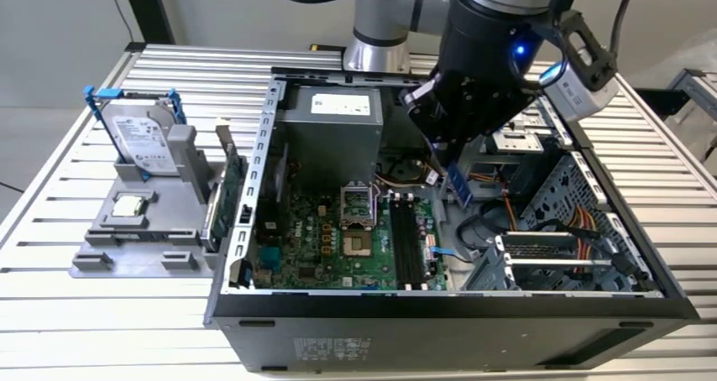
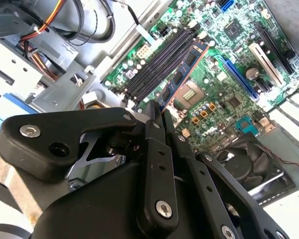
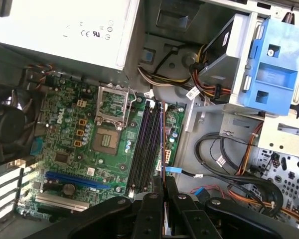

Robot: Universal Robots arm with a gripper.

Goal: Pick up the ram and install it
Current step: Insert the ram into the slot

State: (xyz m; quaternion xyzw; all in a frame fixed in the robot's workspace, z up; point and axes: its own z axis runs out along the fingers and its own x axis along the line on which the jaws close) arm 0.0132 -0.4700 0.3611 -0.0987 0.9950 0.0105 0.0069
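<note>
In the exterior view the arm is leaning into the open computer case (image 1: 448,322) that is sitting on the bench (image 1: 101,331). Its pincer (image 1: 446,164) is clenching the ram (image 1: 458,188), which is hanging above the memory slots (image 1: 407,242) without touching them. The hard drive (image 1: 146,142) is standing outside the case, well apart from those slots. In the second wrist view the pincer (image 2: 159,113) is gripping one end of the ram (image 2: 184,72). The stick is showing its row of chips and is running roughly parallel to the memory slots (image 2: 157,62), appearing just beside them over the motherboard (image 2: 224,94). In the first wrist view the pincer (image 3: 162,185) is pinching the ram (image 3: 162,144), which is appearing edge-on as a thin line along the memory slots (image 3: 145,144), on their side away from the CPU socket (image 3: 108,127).
</note>
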